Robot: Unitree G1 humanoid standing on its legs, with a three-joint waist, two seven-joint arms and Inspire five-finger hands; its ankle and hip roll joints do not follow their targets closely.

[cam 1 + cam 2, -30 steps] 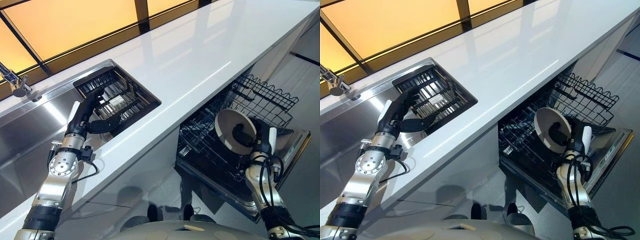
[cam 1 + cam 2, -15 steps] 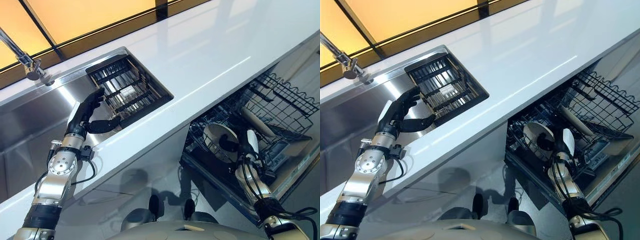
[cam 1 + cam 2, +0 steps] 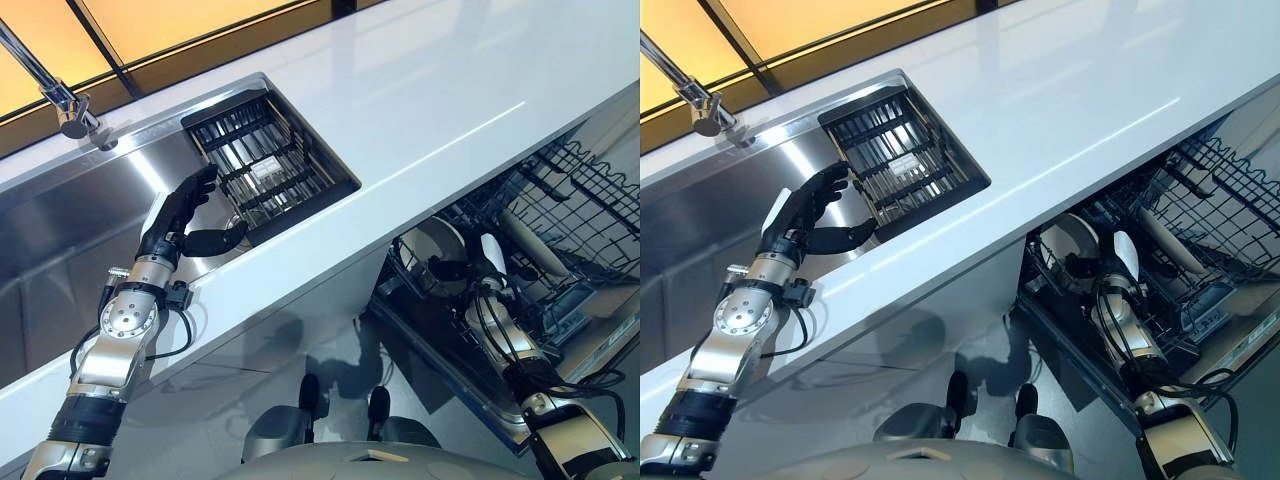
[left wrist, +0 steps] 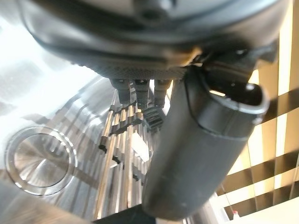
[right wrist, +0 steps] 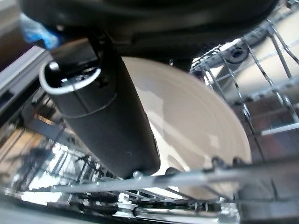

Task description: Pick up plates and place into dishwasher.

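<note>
the right hand reaches low, under the front edge of the white table, into the wire rack of the open dishwasher. its thumb is curled over the face of a pale plate, but the hand is opening to let go of the plate. the plate stands tilted on its edge among the rack wires, near the rack's front left corner. a rack wire crosses right in front of the thumb tip. another pale dish lies further right in the same rack. the dishwasher door hangs open below the rack, and the table edge sits close above the hand, so there is little room up there.

the left hand is held up over the steel sink, just beside the table's front edge. its fingers are straight and spread and its thumb sticks out to the side, so it is open and holds nothing. past its fingers, a dark slatted basket sits in the right end of the sink. the round drain is in the sink floor near the basket. the tap stands at the sink's far edge.
</note>
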